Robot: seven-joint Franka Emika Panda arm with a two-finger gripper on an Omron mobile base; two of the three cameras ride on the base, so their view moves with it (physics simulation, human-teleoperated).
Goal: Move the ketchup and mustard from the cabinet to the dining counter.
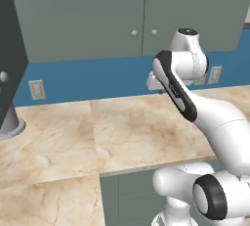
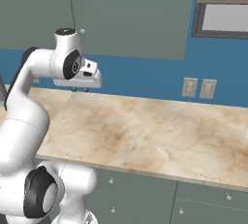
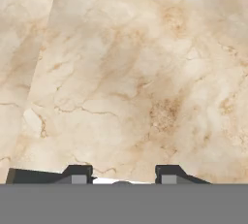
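Cabinet (image 1: 141, 17) doors closed; window (image 2: 224, 17) right-side.

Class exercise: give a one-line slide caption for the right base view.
White arm holds its empty pincer above the marble worktop, below the closed cabinet.

Readable text: none | cabinet (image 1: 97, 14) doors above the worktop (image 1: 132, 132): plain, no labels | sockets (image 2: 198, 88) above worktop: unmarked
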